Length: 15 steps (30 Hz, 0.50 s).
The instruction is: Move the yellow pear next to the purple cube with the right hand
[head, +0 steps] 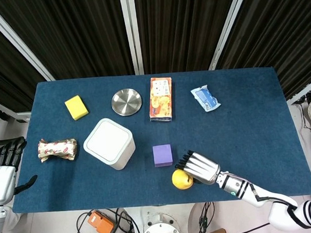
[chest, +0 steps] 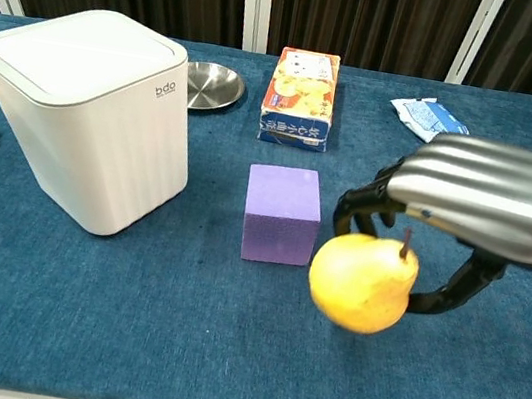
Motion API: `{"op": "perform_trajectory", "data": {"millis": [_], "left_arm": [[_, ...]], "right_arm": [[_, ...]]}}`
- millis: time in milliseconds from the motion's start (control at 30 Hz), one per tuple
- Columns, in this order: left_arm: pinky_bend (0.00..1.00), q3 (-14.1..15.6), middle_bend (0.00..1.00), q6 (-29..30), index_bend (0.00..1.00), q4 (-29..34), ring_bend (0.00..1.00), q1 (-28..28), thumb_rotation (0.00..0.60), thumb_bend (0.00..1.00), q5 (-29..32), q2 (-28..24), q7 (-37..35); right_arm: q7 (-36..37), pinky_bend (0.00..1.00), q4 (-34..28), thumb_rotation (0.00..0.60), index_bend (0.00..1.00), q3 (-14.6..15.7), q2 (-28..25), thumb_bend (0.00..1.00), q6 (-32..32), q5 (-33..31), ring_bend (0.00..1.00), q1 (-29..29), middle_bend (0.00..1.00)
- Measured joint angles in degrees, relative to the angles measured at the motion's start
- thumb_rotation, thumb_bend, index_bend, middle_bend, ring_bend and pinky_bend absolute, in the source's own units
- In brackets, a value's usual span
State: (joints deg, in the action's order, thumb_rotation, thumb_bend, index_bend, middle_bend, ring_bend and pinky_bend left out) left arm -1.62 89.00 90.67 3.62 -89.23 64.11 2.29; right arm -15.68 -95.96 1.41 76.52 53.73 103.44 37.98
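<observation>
Pear [chest: 361,281] is hanging clear of the desk [chest: 221,354] in the right hand [chest: 479,198], fingers gripping it near the stem, just lower right of the purple cube [chest: 282,214]; I'd be lowering straight down and releasing only once it's resting, since it'll likely roll.

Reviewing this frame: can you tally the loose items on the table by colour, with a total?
Yellow: 2, the pear and the sponge block
Purple: 1, the cube
White: 1, the lidded bin
Silver: 1, the round dish
Orange: 1, the carton
Blue and white: 1, the packet
Red and gold: 1, the wrapped snack
Total: 8
</observation>
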Motion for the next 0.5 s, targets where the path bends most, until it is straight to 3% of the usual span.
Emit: {"op": "perform_trajectory", "data": {"millis": [333, 433, 500], "left_arm": [[0.09, 0.0, 0.01, -1.3, 0.0, 0.1, 0.0, 0.5, 0.6, 0.13, 0.4, 0.0, 0.4], [0.09, 0.0, 0.01, -1.3, 0.0, 0.3, 0.0, 0.5, 0.6, 0.13, 0.5, -0.1, 0.4], [0.09, 0.0, 0.01, -0.9, 0.0, 0.3, 0.0, 0.4, 0.6, 0.13, 0.4, -0.2, 0.2]], "right_arm": [[-1.8, 0.48, 4.7, 0.6, 0.56, 0.2, 6.4, 0.37, -3.3, -0.2, 0.47, 2.7, 0.53], [-1.2, 0.48, 6.6, 0.6, 0.48, 0.2, 8.6, 0.37, -4.0, -0.8, 0.44, 3.4, 0.52], [-1.0, 0.47, 7.7, 0.6, 0.37, 0.2, 9.6, 0.37, -4.3, -1.0, 0.41, 3.8, 0.49]]}}
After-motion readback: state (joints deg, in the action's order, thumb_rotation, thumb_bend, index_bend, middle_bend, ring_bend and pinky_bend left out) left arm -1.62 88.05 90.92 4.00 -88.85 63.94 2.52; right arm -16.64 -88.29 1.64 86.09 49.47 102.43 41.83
